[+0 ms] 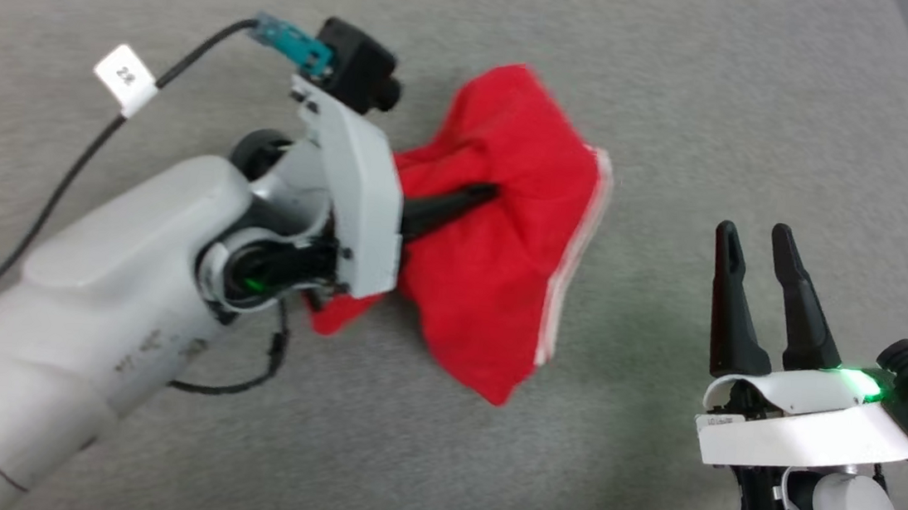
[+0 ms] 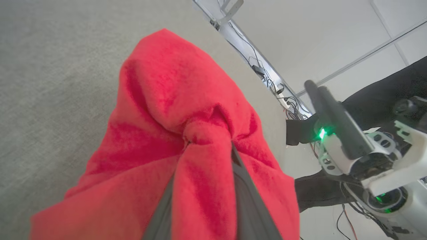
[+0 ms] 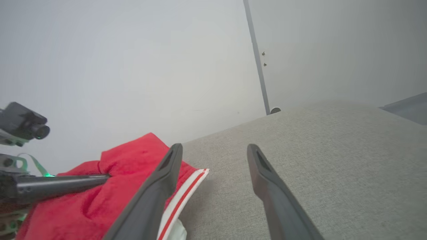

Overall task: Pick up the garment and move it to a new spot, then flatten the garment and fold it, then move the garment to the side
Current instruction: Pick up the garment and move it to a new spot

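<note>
Folds of garment (image 1: 492,292) hide tips of left fingers (image 1: 450,205) pinching it; right fingers (image 1: 729,298) spread.

Garment (image 1: 492,292) soft matt red cloth, bench (image 1: 685,102) rough grey woven fabric, right claw (image 1: 754,231) smooth dark plastic, left forearm (image 1: 82,311) glossy pale plastic

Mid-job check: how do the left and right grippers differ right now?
The left gripper is pinched shut on a bunch of the garment; the right gripper stands open and empty. The left gripper points sideways into the garment; the right gripper points up the head view, apart from it. Both are long, dark and narrow.
</note>
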Tool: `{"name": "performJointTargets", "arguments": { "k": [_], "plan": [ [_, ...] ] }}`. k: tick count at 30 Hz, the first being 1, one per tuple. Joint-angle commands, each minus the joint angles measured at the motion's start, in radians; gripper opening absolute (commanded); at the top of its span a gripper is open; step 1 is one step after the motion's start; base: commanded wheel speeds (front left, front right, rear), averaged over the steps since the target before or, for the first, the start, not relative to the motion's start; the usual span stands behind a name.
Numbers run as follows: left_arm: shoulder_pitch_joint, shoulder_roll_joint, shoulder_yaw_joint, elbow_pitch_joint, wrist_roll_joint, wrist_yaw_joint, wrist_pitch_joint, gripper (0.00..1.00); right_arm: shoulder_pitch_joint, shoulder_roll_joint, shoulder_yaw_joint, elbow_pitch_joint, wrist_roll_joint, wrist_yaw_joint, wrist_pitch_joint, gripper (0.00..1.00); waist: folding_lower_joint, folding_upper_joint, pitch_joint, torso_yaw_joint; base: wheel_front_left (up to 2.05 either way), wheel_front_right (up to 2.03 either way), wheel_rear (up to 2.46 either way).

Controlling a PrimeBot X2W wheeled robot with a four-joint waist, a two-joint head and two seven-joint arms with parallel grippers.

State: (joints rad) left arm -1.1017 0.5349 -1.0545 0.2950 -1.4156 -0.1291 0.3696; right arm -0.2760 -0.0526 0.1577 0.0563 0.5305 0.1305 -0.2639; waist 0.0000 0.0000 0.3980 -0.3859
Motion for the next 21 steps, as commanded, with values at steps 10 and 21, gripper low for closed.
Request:
{"name": "performJointTargets", "arguments": {
  "k": [10, 21],
  "plan": [
    [-0.018, 0.091, -0.166, 0.189, 0.079, 0.002, 0.076, 0.0, 0.032, 0.003, 0.017, -0.023, 0.065, 0.0, -0.001, 1.0, 0.0, 0.0, 0.11, -0.186, 0.0, 0.0, 0.0],
    [0.001, 0.093, -0.241, 0.256, 0.126, 0.008, 0.082, 0.2, 0.023, 0.003, 0.02, -0.03, 0.054, 0.0, -0.001, 1.0, 0.0, 0.0, 0.111, -0.176, 0.0, 0.0, 0.0]
  ]
}}
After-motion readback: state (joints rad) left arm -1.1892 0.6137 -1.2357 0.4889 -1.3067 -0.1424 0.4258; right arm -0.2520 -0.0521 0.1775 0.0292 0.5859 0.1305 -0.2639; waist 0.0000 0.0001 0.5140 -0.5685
